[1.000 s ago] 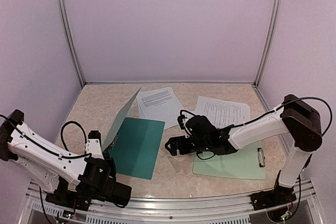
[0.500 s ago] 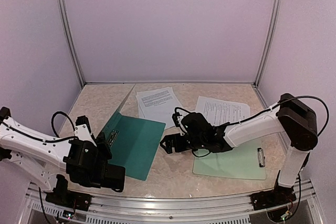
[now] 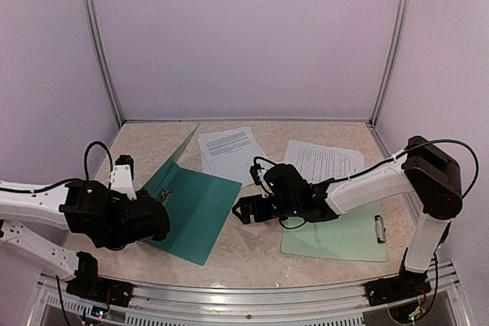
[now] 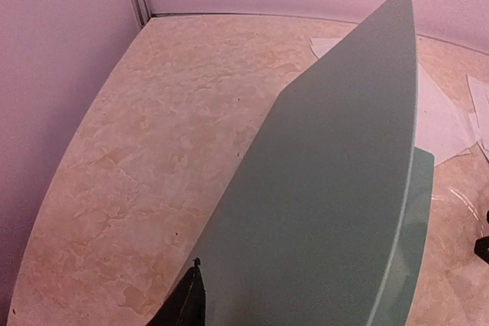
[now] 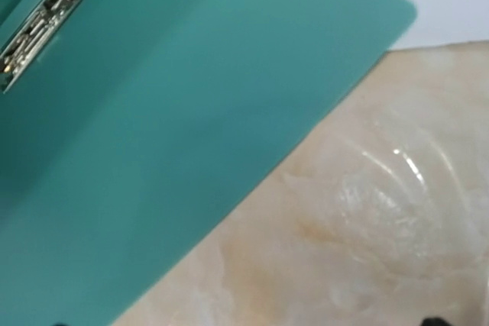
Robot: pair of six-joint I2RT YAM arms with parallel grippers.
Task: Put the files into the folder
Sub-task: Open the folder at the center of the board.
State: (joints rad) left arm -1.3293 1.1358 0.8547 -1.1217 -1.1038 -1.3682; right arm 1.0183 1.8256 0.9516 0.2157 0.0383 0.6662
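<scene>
The dark teal folder [image 3: 197, 205] lies open at the left centre, its cover [image 3: 174, 162] raised at a slant. My left gripper [image 3: 153, 224] sits at the cover's near edge and is part open. In the left wrist view one fingertip [image 4: 191, 305] shows against the cover's outer face [image 4: 336, 211]. Two white printed sheets lie behind the folder, one [image 3: 228, 150] at its far right corner and one [image 3: 325, 162] further right. My right gripper [image 3: 243, 210] is low over the table just right of the folder [image 5: 176, 112], open and empty.
A pale mint clipboard [image 3: 344, 238] with a metal clip [image 3: 379, 228] lies under my right forearm. A metal fastener [image 5: 38, 32] sits inside the folder near its spine. Walls and metal posts close in the back and sides.
My left arm has swung in and up towards the folder; the cover now leans lower and the folder has turned slightly. My right gripper has shifted a little left.
</scene>
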